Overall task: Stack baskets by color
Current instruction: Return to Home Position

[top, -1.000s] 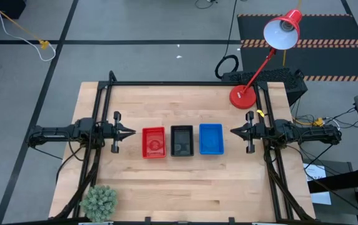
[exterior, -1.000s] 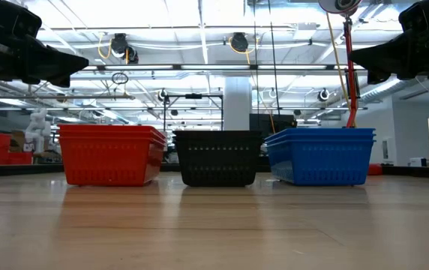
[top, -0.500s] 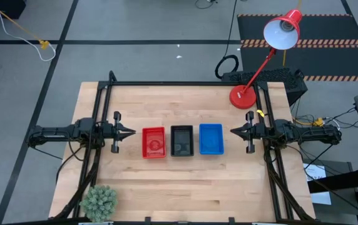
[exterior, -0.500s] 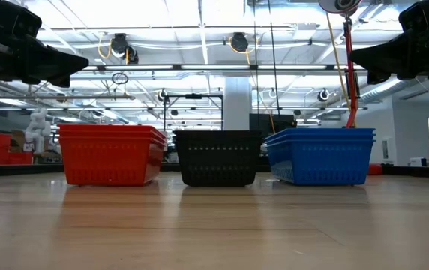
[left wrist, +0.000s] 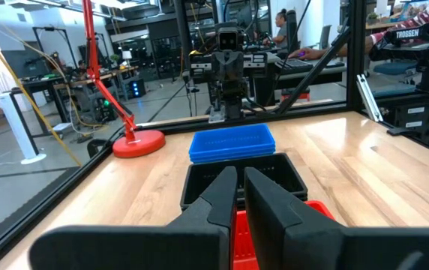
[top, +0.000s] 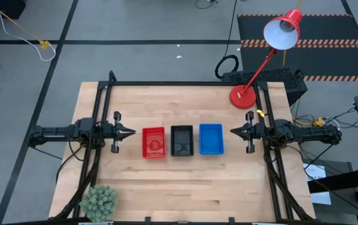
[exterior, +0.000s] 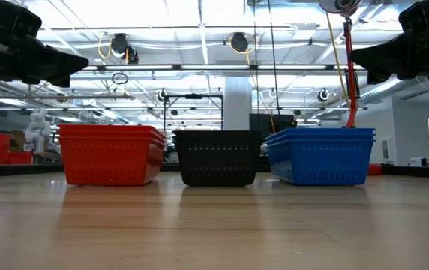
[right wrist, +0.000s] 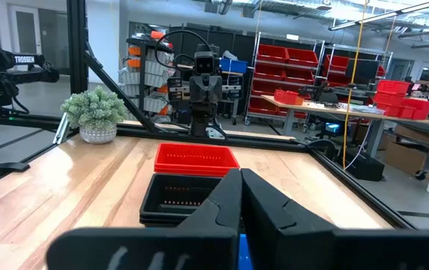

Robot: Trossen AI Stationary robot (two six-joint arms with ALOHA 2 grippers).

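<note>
The baskets stand in a row at the table's middle, each resting on its bottom on the wood: red [top: 154, 142] at left, black [top: 181, 140] in the middle, blue [top: 211, 139] at right. In the low view, nested rims show on the red [exterior: 109, 154] and blue [exterior: 319, 155] baskets, with black [exterior: 217, 157] between them. My left gripper [top: 134, 132] hovers level just left of the red baskets, shut and holding nothing. My right gripper [top: 231, 131] hovers level just right of the blue baskets, also shut and holding nothing. Both point at the row.
A red lamp stands with its round base [top: 243, 96] at the table's far right, and its head [top: 283, 30] reaches beyond the far edge. A potted plant [top: 99, 201] sits at the near left corner. Black frame rails [top: 179, 84] border the table. Bare wood lies in front of and behind the row.
</note>
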